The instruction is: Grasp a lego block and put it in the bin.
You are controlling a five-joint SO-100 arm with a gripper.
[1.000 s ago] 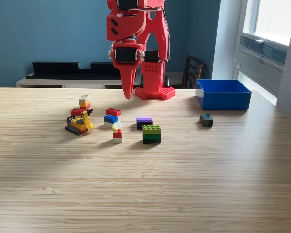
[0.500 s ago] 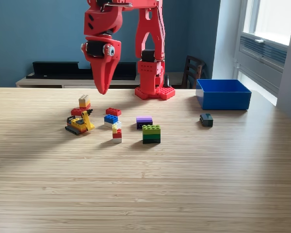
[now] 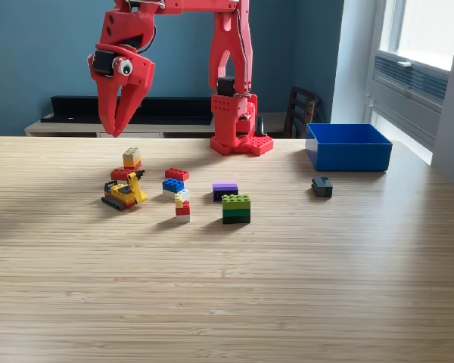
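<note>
one red arm reaching high toward the exterior view's left, gripper [image 3: 118, 130] pointing down, shut, empty

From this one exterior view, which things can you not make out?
- Inside of the bin: its near wall hides the floor, so its contents cannot be told.
- Upper arm: cut off by the top edge.
- Gripper jaws: shut and empty; pad faces are not visible.
- Small dark block: too small to identify.
- Back faces of the lego pile: hidden.
</note>
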